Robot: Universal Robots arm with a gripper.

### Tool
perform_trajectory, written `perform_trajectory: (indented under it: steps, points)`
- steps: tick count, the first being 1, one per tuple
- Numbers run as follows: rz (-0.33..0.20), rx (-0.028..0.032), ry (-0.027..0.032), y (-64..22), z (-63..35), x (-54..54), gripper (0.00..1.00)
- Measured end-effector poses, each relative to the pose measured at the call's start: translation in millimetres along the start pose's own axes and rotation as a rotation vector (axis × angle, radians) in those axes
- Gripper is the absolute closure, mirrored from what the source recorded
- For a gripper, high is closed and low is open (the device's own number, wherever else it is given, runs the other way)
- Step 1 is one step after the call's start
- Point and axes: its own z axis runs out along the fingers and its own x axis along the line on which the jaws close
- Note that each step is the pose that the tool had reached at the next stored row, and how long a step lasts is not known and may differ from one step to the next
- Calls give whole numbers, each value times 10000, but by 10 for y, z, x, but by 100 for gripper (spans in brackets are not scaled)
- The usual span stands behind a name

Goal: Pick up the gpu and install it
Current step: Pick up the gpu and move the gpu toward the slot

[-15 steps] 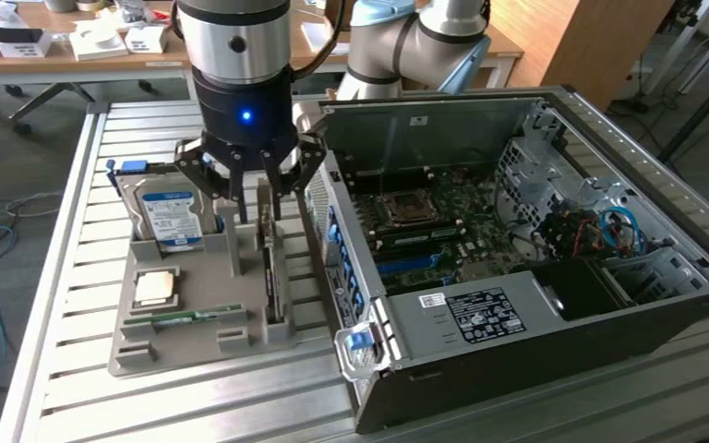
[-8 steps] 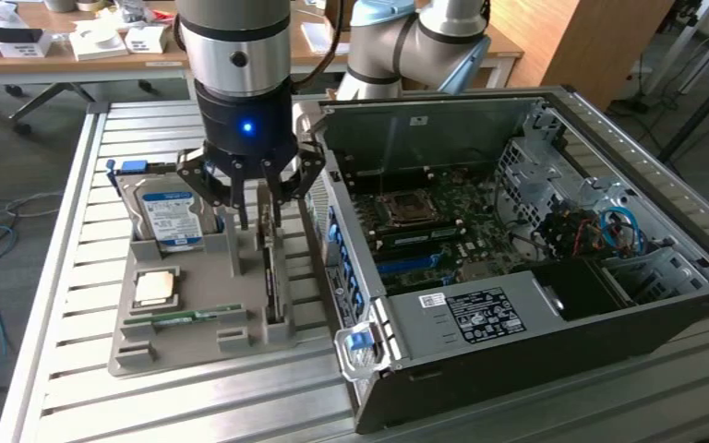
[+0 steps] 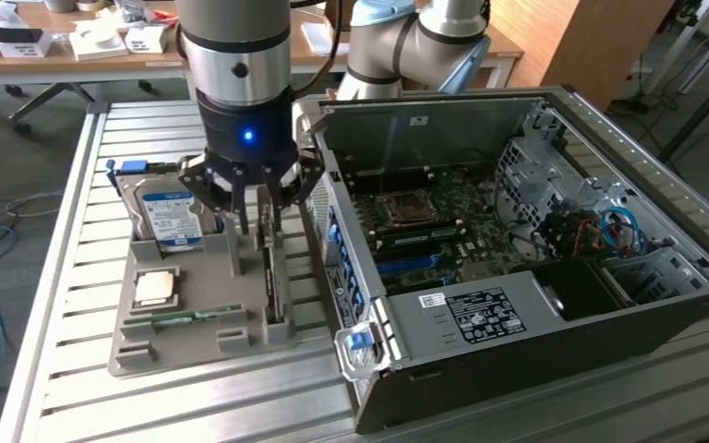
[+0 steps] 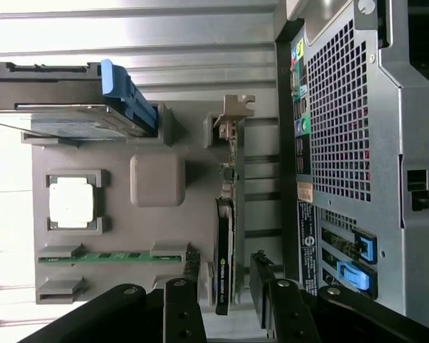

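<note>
- Your wrist view showed the gpu [image 4: 224, 236] edge-on, a slim black card upright in the grey moulded tray [image 4: 114, 143], between the gripper [image 4: 223, 275] with its wide-spread, empty fingers.
- Your exterior view showed the metal case [image 3: 502, 323] and its motherboard [image 3: 441, 221].

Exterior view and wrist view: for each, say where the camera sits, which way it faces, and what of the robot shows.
Exterior view: off the arm, raised, looking down at the tray, the open computer case and the arm with its tool.
Wrist view: on the wrist, looking down past the open tool at the gpu standing on edge in the tray.
Shared: tool, gpu, tray, computer case.
</note>
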Motion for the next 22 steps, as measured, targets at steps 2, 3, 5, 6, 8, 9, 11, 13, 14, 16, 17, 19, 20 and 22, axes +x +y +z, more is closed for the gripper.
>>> perform_trajectory:
  steps: [2, 3, 5, 6, 8, 9, 11, 13, 14, 16, 17, 19, 20, 22]
  points:
    - [0, 0, 1, -1, 21, 1, 58]
    - [0, 0, 0, -2, 33, 1, 58]
    - [0, 1, 0, -2, 54, 1, 58]
    - [0, 1, 1, -3, 65, 2, 58]
    - [0, 0, 0, -4, 83, 2, 58]
    - [0, 1, 1, -4, 87, 2, 58]
    - [0, 3, 3, -4, 88, 2, 58]
    - [0, 0, 1, -5, 91, 1, 58]
    - [-2, -2, -1, -7, 93, -5, 58]
    - [0, 0, 1, -8, 95, -11, 58]
    - [1, 1, 2, -8, 96, -13, 58]
    - [1, 2, 3, -8, 99, -15, 58]
    - [0, 0, 2, -9, 108, -16, 58]
    - [0, -5, 1, -13, 142, -15, 58]
